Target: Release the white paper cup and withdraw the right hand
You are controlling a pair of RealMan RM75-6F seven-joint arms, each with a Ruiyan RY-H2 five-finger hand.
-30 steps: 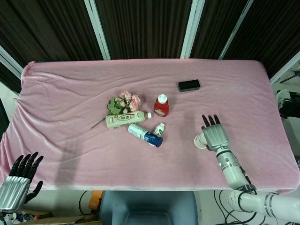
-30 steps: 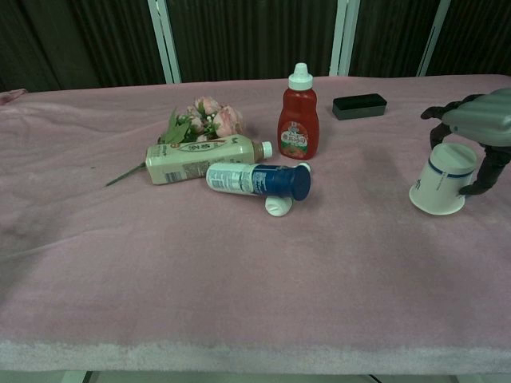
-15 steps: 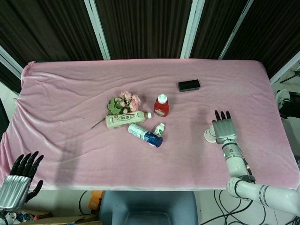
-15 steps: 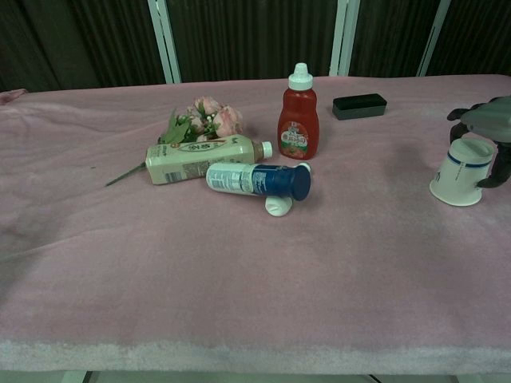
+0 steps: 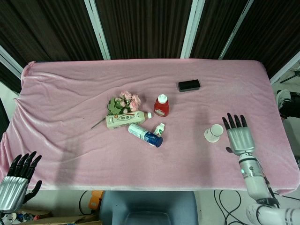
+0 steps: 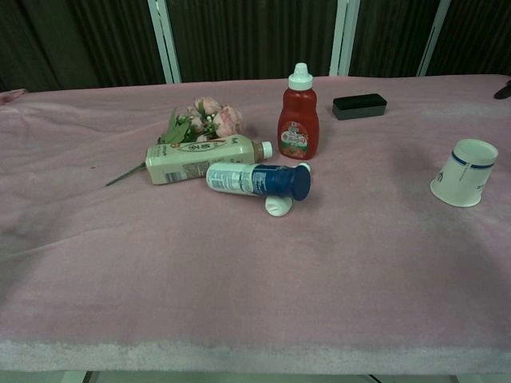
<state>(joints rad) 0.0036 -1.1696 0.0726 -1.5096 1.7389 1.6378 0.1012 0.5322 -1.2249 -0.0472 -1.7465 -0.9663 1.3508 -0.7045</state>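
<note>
The white paper cup [image 5: 214, 132] [image 6: 464, 172] with a blue band stands upside down and slightly tilted on the pink cloth at the right side. My right hand [image 5: 239, 137] is just to the right of it, apart from it, fingers spread and holding nothing; in the chest view only a dark fingertip [image 6: 504, 88] shows at the right edge. My left hand [image 5: 18, 178] is over the table's front left corner, fingers apart and empty.
Mid-table lie a cream bottle [image 5: 124, 119], a white and blue bottle [image 5: 145, 134], a small white tube [image 5: 159, 129] and pink flowers [image 5: 123, 101]. A red sauce bottle [image 5: 161, 105] stands upright. A black box [image 5: 189, 85] sits farther back.
My right hand let go of the cup and drew back to the right. The cup moved a little to the right before being left standing alone.
</note>
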